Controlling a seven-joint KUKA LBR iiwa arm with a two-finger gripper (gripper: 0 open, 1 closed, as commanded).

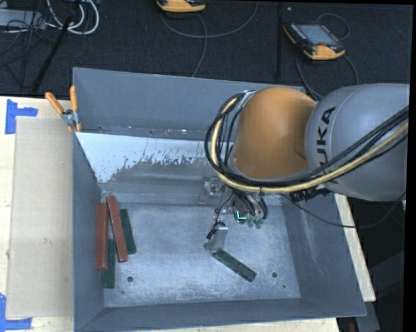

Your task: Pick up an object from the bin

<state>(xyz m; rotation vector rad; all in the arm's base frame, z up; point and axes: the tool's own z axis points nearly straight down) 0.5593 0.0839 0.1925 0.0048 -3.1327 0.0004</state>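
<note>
- On my screen the grey metal bin point(148, 112) has a small cluster lying against its left wall.
- In that cluster I see two reddish-brown bars point(101, 236). One lies along the wall, and the other is tilted slightly and leans across its upper end.
- Touching them are two dark green strips point(126, 231). One is just to the right of the tilted bar, and the other pokes out below toward the near corner.
- The floor between that cluster and the middle of the bin is bare, speckled metal.
- The gripper point(214, 242) is low over the floor near the bin's centre, well apart from the left-hand cluster. I cannot tell from this view whether it is released or clenched.
- Just below and to the right of its tip lies a single dark green bar point(235, 265), flat on the floor. It slants from upper left down to lower right.
- The bar's upper-left end is right at the gripper's tip, but I cannot tell whether they touch.
- Above and to the right, the arm point(358, 147) reaches in. Its orange cover point(270, 133) and looped cables point(219, 138) hang over the bin's back right part.
</note>
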